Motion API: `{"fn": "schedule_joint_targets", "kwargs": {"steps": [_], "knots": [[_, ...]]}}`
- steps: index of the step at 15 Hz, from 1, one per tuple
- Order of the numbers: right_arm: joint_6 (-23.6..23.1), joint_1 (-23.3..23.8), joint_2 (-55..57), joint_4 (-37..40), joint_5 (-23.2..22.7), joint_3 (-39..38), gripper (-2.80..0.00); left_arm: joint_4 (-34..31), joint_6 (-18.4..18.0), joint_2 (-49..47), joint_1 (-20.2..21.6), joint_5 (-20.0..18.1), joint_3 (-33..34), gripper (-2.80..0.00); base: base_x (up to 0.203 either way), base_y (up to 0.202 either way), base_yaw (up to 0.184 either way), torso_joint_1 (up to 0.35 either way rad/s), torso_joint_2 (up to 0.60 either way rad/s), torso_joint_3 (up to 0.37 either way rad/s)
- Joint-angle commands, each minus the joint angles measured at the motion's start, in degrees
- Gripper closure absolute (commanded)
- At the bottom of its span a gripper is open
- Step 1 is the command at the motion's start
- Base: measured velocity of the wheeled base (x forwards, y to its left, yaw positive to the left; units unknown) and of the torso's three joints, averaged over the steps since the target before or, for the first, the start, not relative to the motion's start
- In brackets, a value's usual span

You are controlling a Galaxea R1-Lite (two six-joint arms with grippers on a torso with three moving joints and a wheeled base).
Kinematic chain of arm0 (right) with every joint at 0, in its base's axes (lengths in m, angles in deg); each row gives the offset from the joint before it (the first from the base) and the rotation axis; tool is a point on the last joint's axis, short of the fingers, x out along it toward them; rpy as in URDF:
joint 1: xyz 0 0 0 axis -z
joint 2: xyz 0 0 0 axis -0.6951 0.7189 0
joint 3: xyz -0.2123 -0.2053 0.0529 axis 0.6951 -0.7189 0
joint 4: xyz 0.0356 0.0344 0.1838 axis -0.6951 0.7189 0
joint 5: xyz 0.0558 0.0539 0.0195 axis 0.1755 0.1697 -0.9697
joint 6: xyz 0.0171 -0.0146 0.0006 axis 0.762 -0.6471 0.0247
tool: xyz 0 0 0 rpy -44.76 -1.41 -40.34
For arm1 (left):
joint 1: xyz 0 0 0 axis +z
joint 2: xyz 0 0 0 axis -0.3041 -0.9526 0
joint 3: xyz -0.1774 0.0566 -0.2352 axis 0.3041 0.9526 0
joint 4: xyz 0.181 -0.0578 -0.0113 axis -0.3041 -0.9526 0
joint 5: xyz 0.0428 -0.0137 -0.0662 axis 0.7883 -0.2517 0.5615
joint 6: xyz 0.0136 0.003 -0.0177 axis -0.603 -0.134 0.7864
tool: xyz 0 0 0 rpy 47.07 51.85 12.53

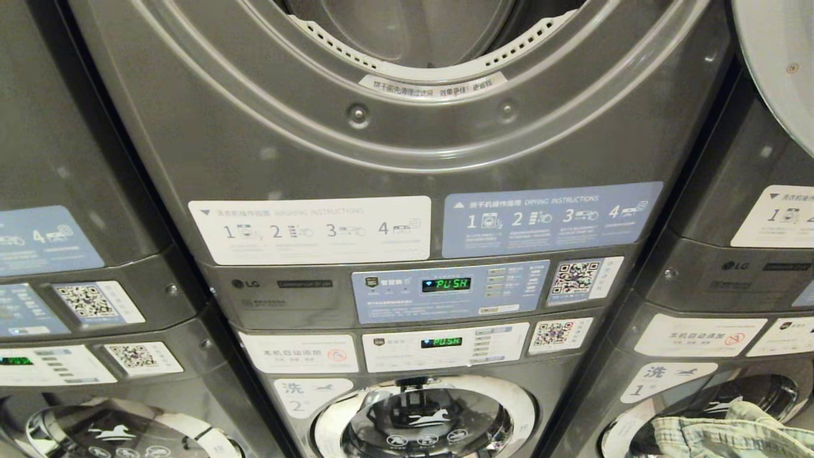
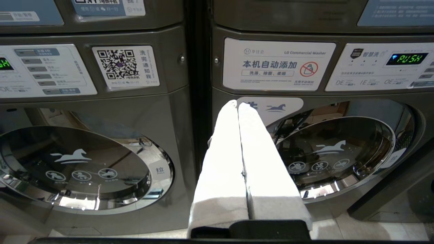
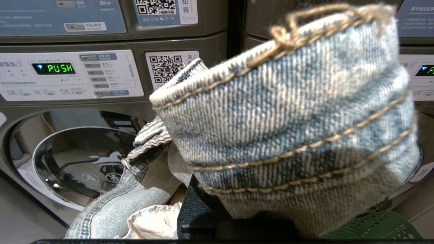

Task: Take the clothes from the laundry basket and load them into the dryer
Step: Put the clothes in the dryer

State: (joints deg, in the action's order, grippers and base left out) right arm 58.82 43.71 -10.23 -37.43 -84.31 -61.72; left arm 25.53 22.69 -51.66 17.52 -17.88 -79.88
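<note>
Right wrist view, nearest: thick fold of faded blue denim garment [image 3: 288, 112] with tan stitching draped over the right gripper [image 3: 217, 206], hiding the fingers; jaws nearly closed, clamped on the denim; more denim trailing down beside a pale crumpled cloth [image 3: 152, 223]; corner of a green laundry basket [image 3: 373, 227] with a perforated wall just beside the gripper, low down; same denim peeking in at the lower right corner of the head view [image 1: 718, 432].

Left wrist view: left gripper [image 2: 239, 105] with white-covered fingers [image 2: 220, 162] pressed together, holding nothing, hanging in front of the seam between two machines.

Beyond: row of dark grey stacked laundry units filling the whole background; lower washer door [image 2: 334, 156], round, chrome-rimmed, shut, horse logo on the glass, reflecting the room; pale floor [image 2: 369, 230] visible under the machines.

Farther, head view: control panel [image 1: 448, 289] with green "PUSH" display; white washing-instructions sticker [image 1: 311, 229] and blue drying-instructions sticker [image 1: 550, 219] side by side above it; QR code labels [image 1: 575, 278] to the right.

Farthest up: dryer opening [image 1: 407, 38] at the top of the middle stack, open, grey drum interior visible, perforated white rim along its lower edge; pale dryer door [image 1: 776, 63] swung out at the upper right.
</note>
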Motion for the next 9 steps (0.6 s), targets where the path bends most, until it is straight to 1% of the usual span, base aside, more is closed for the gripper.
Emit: {"fn": "schedule_joint_targets", "kwargs": {"steps": [1,4,9], "knots": [[0.00,-0.02,-0.01,0.00,-0.06,0.00,0.00,-0.06,0.02,0.20,0.01,0.02,-0.01,0.00,0.000,0.000,0.000,0.166,-0.31,-0.158],[0.00,-0.02,-0.01,0.00,0.00,0.00,0.00,-0.06,0.02,0.20,0.01,0.02,-0.01,0.00,0.000,0.000,0.000,0.018,-0.04,-0.017],[0.00,-0.02,-0.01,0.00,-0.06,0.00,0.00,-0.06,0.02,0.20,0.01,0.02,-0.01,0.00,0.000,0.000,0.000,0.115,-0.23,-0.112]]}}
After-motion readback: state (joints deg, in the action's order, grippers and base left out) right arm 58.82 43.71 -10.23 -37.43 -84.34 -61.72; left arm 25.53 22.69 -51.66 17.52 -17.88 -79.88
